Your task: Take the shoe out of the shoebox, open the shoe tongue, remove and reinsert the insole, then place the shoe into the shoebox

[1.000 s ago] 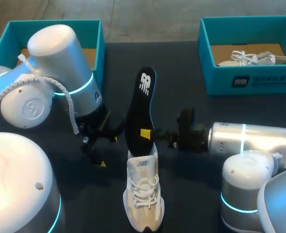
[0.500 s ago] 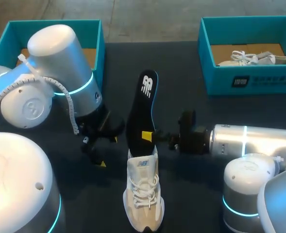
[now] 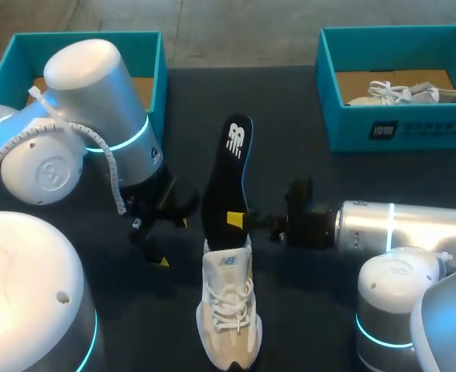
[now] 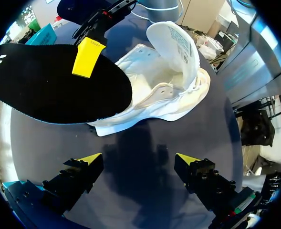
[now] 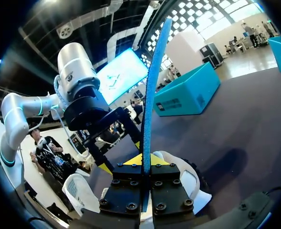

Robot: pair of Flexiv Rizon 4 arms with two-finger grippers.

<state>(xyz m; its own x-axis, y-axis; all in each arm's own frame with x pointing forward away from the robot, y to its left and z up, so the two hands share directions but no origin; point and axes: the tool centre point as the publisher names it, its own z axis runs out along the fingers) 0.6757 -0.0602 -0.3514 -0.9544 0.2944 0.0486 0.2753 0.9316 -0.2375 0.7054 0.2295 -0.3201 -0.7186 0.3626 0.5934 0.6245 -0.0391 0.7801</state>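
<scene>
Shoe (image 3: 229, 310), white, lies on the dark bench (image 3: 289, 108) with its tongue lifted open. The right tool (image 3: 235, 219) is closed on the black insole (image 3: 229, 174), which stands on its edge behind the shoe, its lower end at the heel opening. The left tool (image 4: 138, 160) is spread wide and holds nothing, near the shoe's heel on the left side, not touching it. A teal shoebox (image 3: 146, 46) stands well behind the shoe, to the left.

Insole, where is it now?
Middle of the head view: the black insole is clamped in the right gripper, one end at the heel of the white shoe.
</scene>
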